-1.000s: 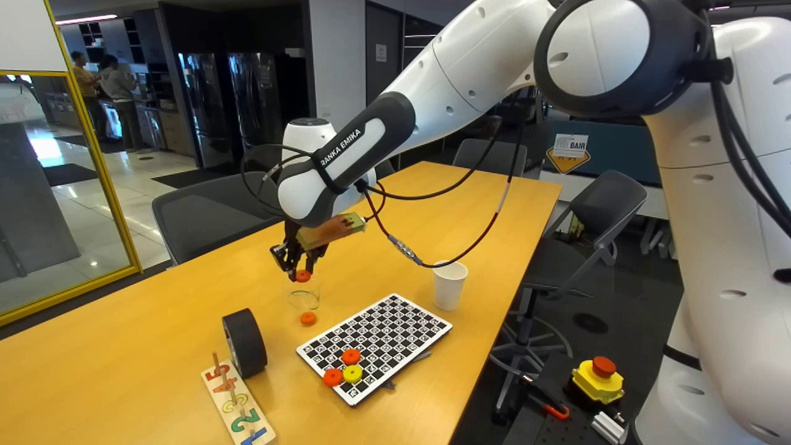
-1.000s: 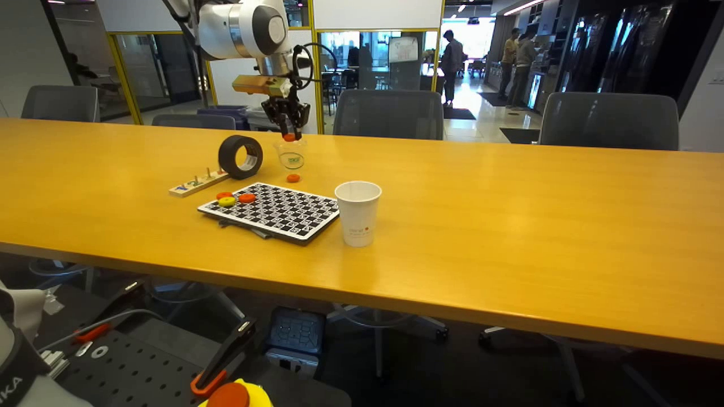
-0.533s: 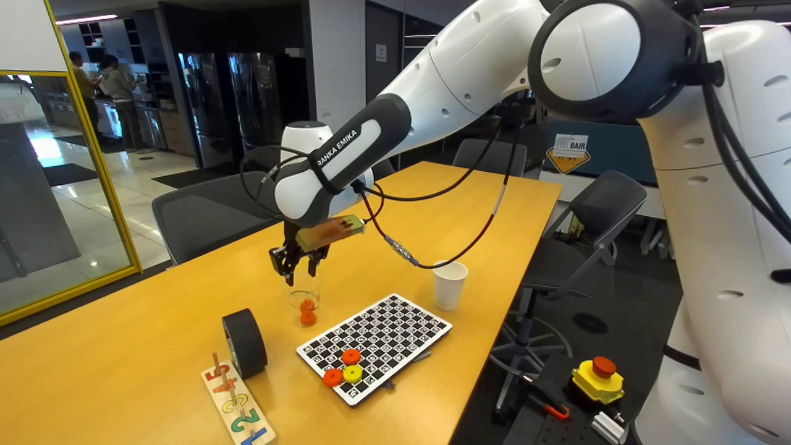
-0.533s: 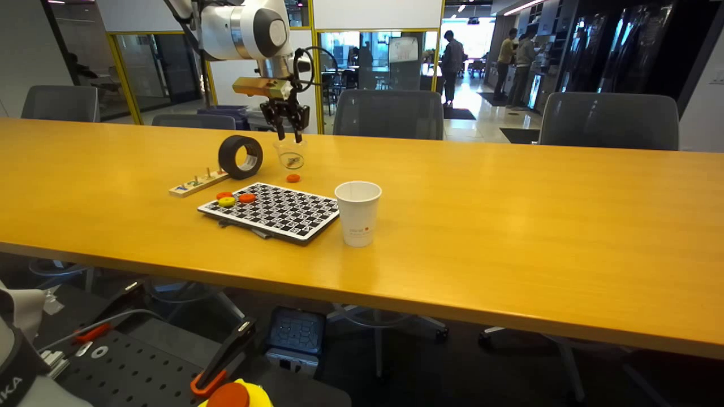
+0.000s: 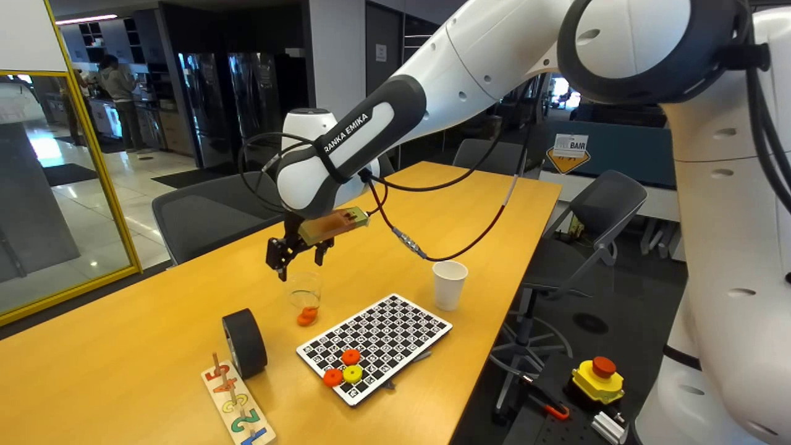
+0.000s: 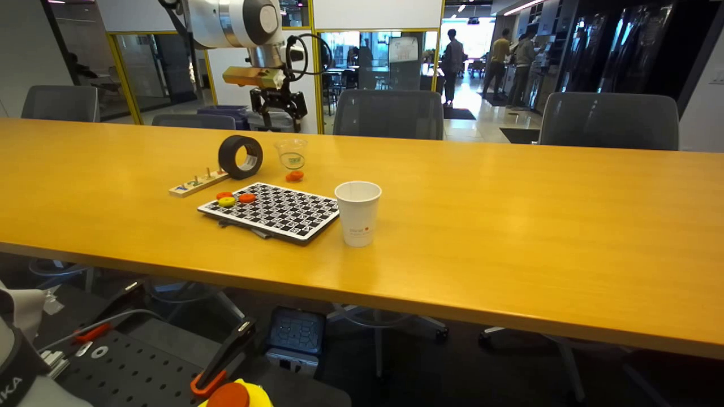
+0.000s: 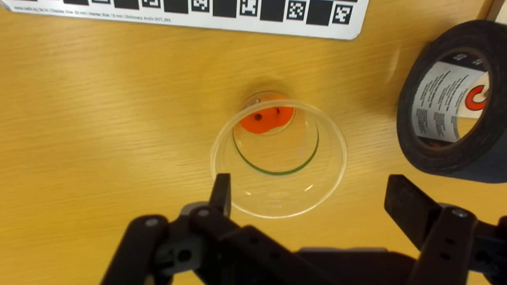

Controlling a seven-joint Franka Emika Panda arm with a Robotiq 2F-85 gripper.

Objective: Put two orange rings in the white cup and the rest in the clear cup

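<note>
The clear cup (image 7: pixel 344 152) stands upright on the table, seen from above in the wrist view. Two orange rings (image 7: pixel 259 120) lie together at its bottom, visible through the wall in both exterior views. Just above the cup's rim hangs my gripper (image 5: pixel 301 266), its jaws wide apart with nothing between them. Two more orange rings, a nearer one (image 5: pixel 333 377) and a farther one (image 5: pixel 351 356), rest at a corner of the checkered board. The white cup (image 6: pixel 357 217) stands upright beside the board's opposite end; its bottom inside is hidden.
A yellow ring (image 5: pixel 353 373) lies on the checkered board (image 5: pixel 395 327) by the orange ones. A black tape roll (image 7: pixel 412 130) stands on edge near the clear cup, beside a numbered peg board (image 5: pixel 238 402). Chairs (image 6: pixel 387 116) line the table's far edge.
The orange ring that my gripper held over the clear cup has dropped to its bottom, beside the ring there. The jaws have spread wide and the gripper has risen slightly.
</note>
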